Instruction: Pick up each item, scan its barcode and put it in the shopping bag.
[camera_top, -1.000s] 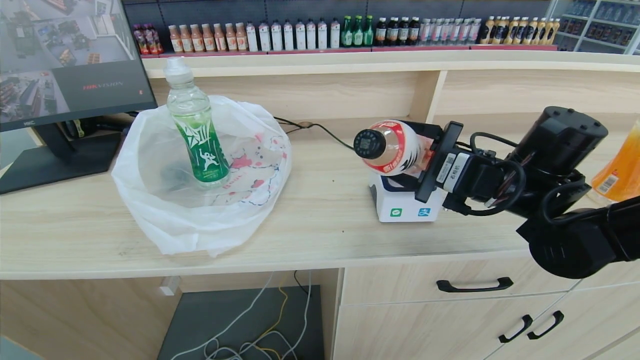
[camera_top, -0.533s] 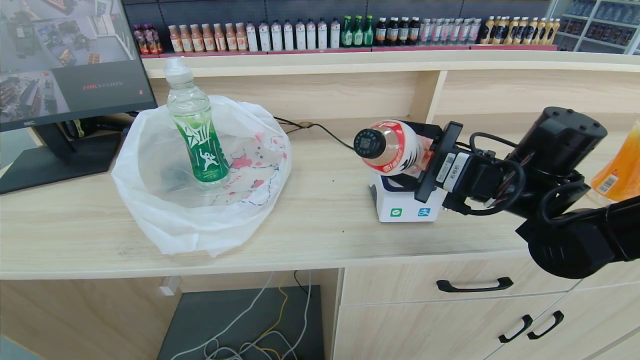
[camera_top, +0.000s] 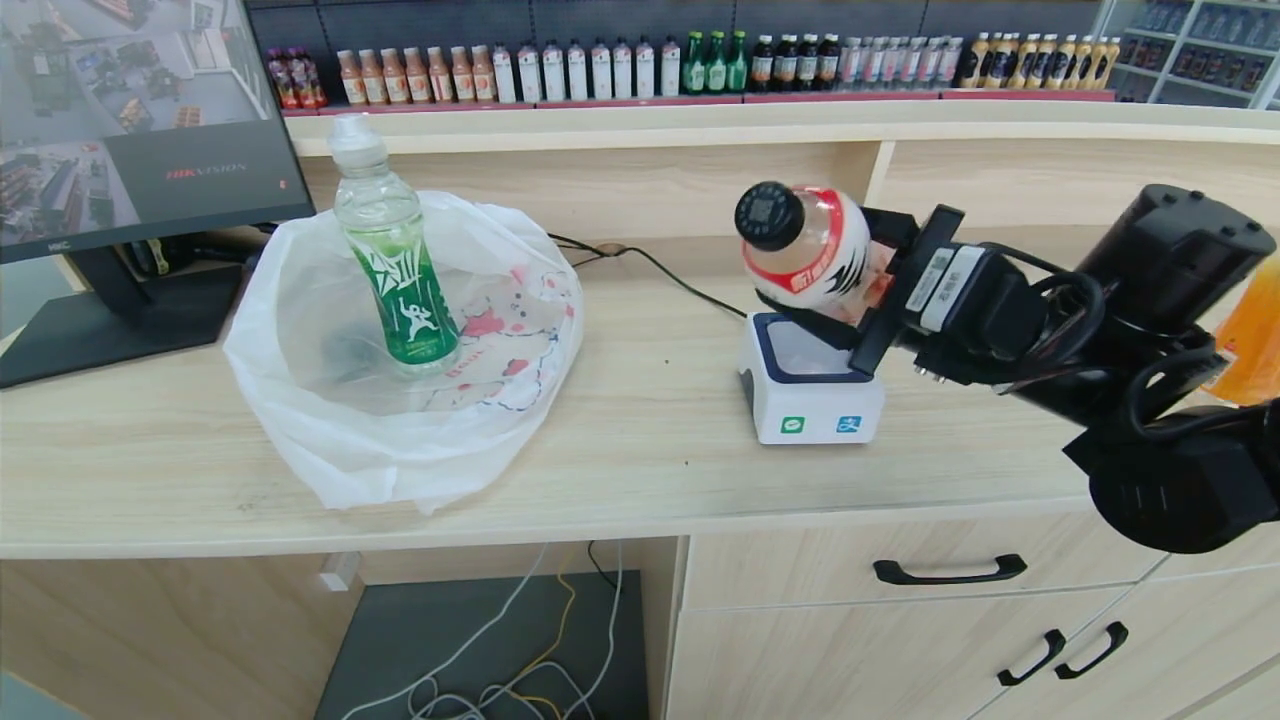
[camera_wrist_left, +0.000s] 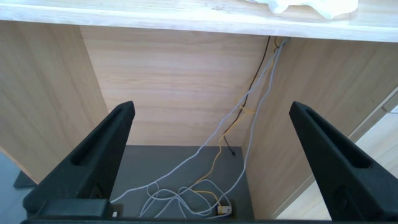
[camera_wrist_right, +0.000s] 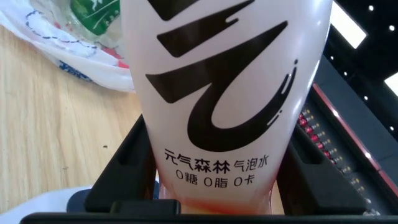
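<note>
Worktop (camera_top: 640, 450): shopping bag (camera_top: 300, 420) on the left half, upright bottle (camera_top: 395, 270) in it. Monitor (camera_top: 130, 110) behind the bag at the back-left corner. Scanner (camera_top: 815, 405) right of centre. Second bottle (camera_top: 805, 240), tilted, gripped by right gripper (camera_top: 835, 270) just above it.

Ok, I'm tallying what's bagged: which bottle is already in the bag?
The clear green-labelled bottle, upright in the white plastic bag; the white black-capped bottle is tilted in the right gripper.

The round white plastic bottle (camera_top: 812, 250) has black swirly stripes, a red band, a black cap. The tall clear bottle (camera_top: 395, 270) has a green label — the thin white bag (camera_top: 400, 455), red drawings.
</note>
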